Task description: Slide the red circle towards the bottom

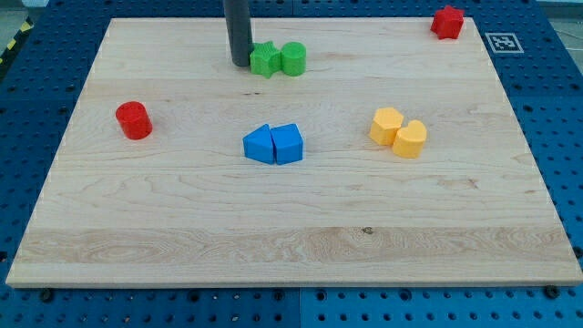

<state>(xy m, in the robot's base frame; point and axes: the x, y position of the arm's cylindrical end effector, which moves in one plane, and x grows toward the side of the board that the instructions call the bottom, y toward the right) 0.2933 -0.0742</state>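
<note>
The red circle (pixel 134 119) is a short red cylinder at the view's left on the wooden board (pixel 182 228). My rod comes down from the view's top, and my tip (pixel 240 64) rests near the top of the board, right beside the left side of a green star-shaped block (pixel 265 60). The tip is well to the upper right of the red circle and apart from it.
A green cylinder (pixel 293 58) touches the green star's right side. Two blue blocks (pixel 273 144) sit together at the centre. Two yellow blocks (pixel 398 132) sit at the right. A red star-like block (pixel 447 22) is at the top right corner.
</note>
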